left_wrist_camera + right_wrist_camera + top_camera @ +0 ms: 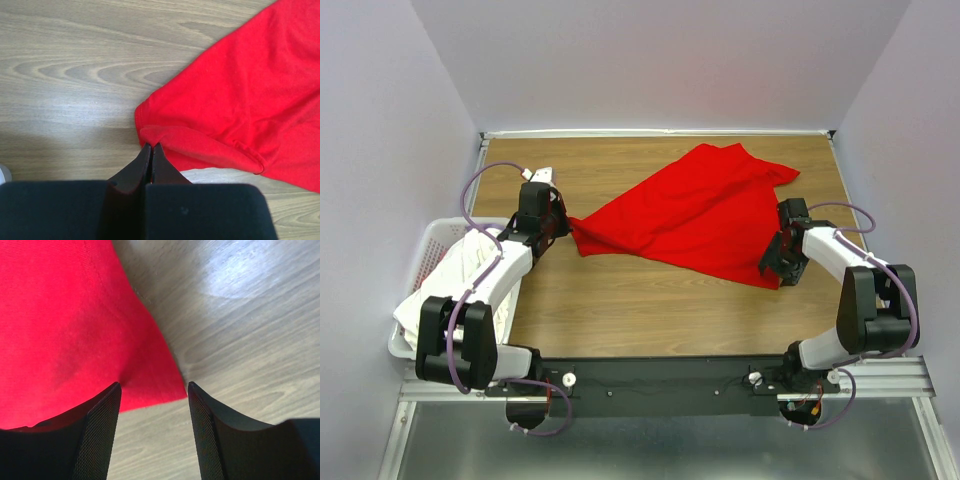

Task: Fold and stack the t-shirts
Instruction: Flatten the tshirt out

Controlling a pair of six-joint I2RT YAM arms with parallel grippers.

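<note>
- Table [620, 300]: a wood-grain top walled at 9, 12 and 3 o'clock. From the top view a broad bare strip runs along the 6 o'clock side between the two arms, and another bare patch sits in the 10 to 11 o'clock corner.
- Red shirt [700, 215]: lies rumpled across the middle and the 1 to 3 o'clock part of the table. It narrows to a point at 9 o'clock, and its far edge stops short of the 12 o'clock wall.
- Basket [425, 250]: white plastic, off the table's edge at 8 o'clock, just beside the left arm.
- White cloth [450, 275]: heaped in the basket and spilling over its near rim. Only the top view shows it.
- Left claw [564, 224]: sits at the shirt's 9 o'clock point, where the cloth gathers. Its wrist view shows the fingers [145, 155] pressed together with their tips at a rolled hem of the shirt [240, 95], which looks pinched between them. Bare wood lies at 9 to 12 o'clock of the tips.
- Right claw [775, 268]: sits at the shirt's 4 o'clock corner. Its wrist view shows it standing wide apart [154, 385], straddling that corner [65, 325] and gripping nothing. One finger is over red cloth, the other over bare wood.
</note>
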